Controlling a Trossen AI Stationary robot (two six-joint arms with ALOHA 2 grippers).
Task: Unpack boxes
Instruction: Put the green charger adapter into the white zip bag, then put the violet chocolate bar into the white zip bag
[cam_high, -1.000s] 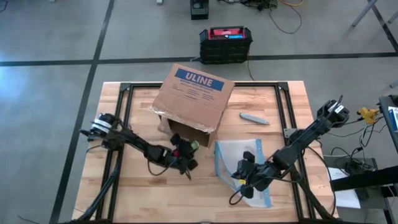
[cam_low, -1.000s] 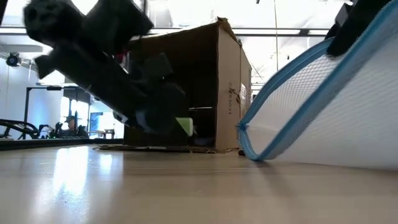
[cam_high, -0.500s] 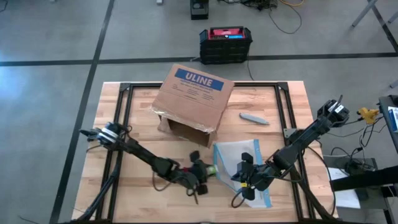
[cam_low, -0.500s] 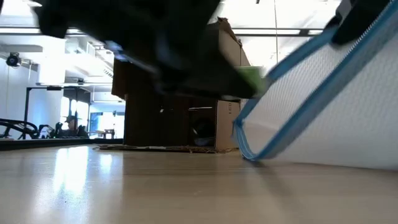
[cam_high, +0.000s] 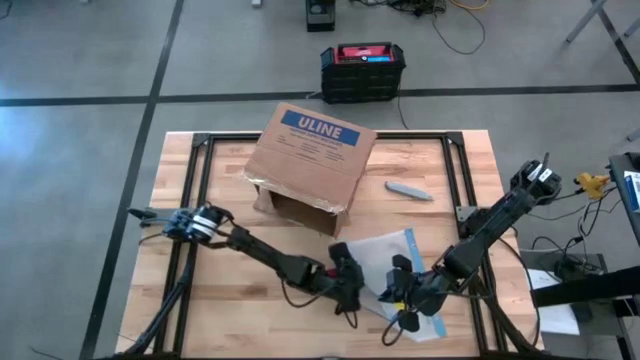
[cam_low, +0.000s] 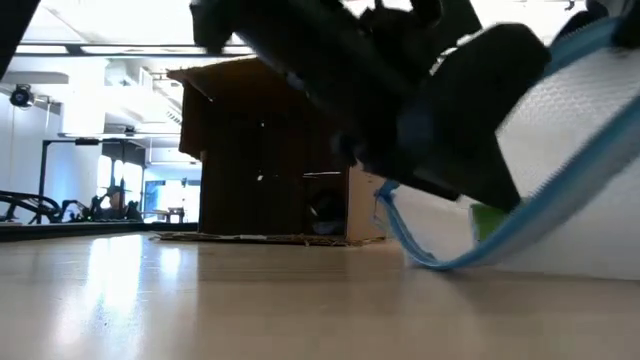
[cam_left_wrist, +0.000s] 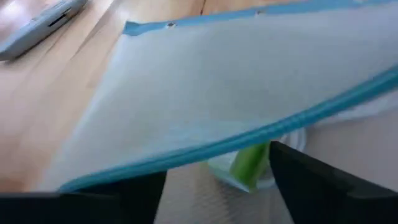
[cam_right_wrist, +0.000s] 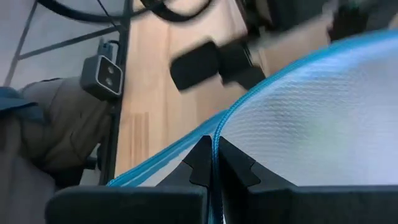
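Here, near the tabletop's front edge, the left claw releases a green item at the mouth of the blue-edged mesh pouch, whose edge the right claw clamps. Farther back sits the ULINE cardboard box.

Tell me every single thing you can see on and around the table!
Cardboard box: one, brown with a blue ULINE label, far middle of the table, open side facing the arms.
Zip pouch: one, clear mesh with blue edging, near right of the box, its edge lifted.
Green item: one, green, at the pouch's mouth between the left fingers.
Flat grey object: one, grey, on the table right of the box.
Table: one, light wood with a black frame.
Crate: one, black with a red top, on the floor beyond the table.
Left end effector: black, at the pouch's opening.
Right end effector: black, pinching the pouch's blue edge.
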